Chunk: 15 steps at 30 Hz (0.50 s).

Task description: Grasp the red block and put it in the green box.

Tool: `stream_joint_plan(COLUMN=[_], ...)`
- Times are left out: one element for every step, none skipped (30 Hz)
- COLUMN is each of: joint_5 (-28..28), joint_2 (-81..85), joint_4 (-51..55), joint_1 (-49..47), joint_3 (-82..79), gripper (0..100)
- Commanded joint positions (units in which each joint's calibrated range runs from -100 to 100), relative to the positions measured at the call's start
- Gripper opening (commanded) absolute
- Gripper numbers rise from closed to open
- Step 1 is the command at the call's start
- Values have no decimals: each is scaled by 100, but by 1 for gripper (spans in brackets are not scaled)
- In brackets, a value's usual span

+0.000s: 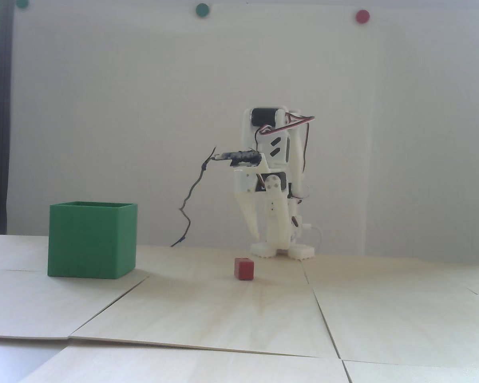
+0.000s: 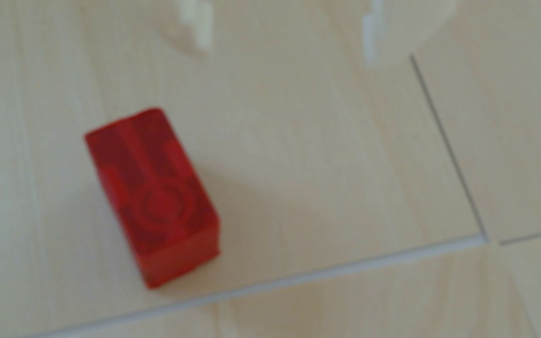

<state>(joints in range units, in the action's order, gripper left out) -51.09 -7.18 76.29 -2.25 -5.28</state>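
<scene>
The white plastic arm's fingers (image 1: 263, 239) point down at the far side of the pale wooden counter (image 1: 239, 311), slightly spread and empty. The small matte red block (image 1: 244, 269) rests on the counter, nearer than the fingertips. The large matte green open-topped box (image 1: 92, 239) stands well left.

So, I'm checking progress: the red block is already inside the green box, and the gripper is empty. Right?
Not quite. In the fixed view the red block lies on the table, right of the green box. The gripper is empty.
</scene>
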Motion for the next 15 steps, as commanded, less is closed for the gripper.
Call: stream_joint_plan(joint_5=[-60,-60,-60,-60,-60,-60,-60,-65,-65,-65,-70,-138,-237,-305,-362], joint_2=[-20,-20,-28,-28,-28,-36,-44,-115,-186,-241,-281,-336,-383,-407,-415], joint_4=[44,35,35,27,-32,-142,-209,-344,-411,-470,-546,-639,-673,-673,-673], joint_1=[189,246,286,334,374,431,471,583,664,736,800,873,937,977,1010], joint_3=[528,528,528,528,528,502,493,493,519,528,528,528,528,528,528], gripper=[17,17,17,17,17,17,17,17,17,17,17,17,17,17,17])
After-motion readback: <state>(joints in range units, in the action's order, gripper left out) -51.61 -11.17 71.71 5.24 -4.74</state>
